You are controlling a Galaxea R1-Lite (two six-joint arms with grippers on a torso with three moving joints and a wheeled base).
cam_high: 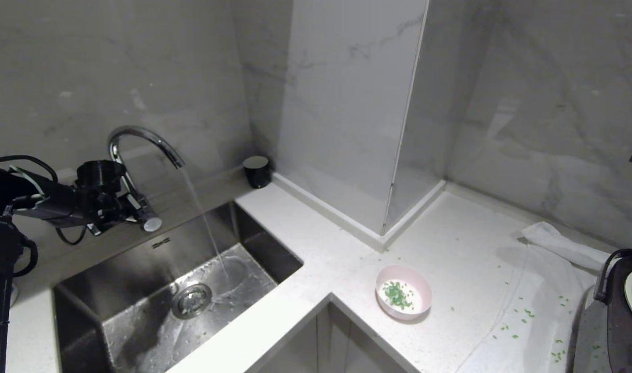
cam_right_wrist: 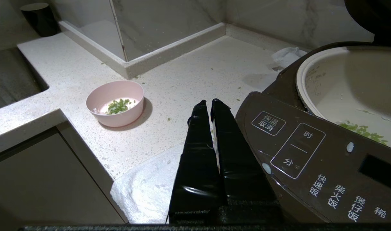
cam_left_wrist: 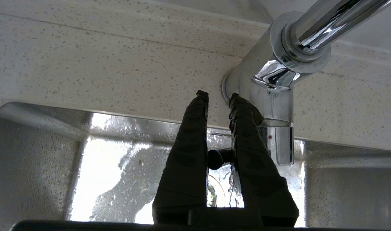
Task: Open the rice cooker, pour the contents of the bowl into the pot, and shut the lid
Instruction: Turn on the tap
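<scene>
While the left hand (cam_left_wrist: 217, 95) grips the faucet lever (cam_left_wrist: 214, 159) (water running), the bowl (cam_high: 403, 298) sits well apart.

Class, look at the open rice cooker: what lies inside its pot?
The pot holds green bits and a few whitish specks near its front wall. The rice cooker panel hides the rest.

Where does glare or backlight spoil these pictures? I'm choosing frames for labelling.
Left wrist view: the wet sink blazes white, leaving the left gripper a silhouette. Head view: dim and even; the bowl reads clearly. Right wrist view: only mild sheen on the right gripper.
</scene>
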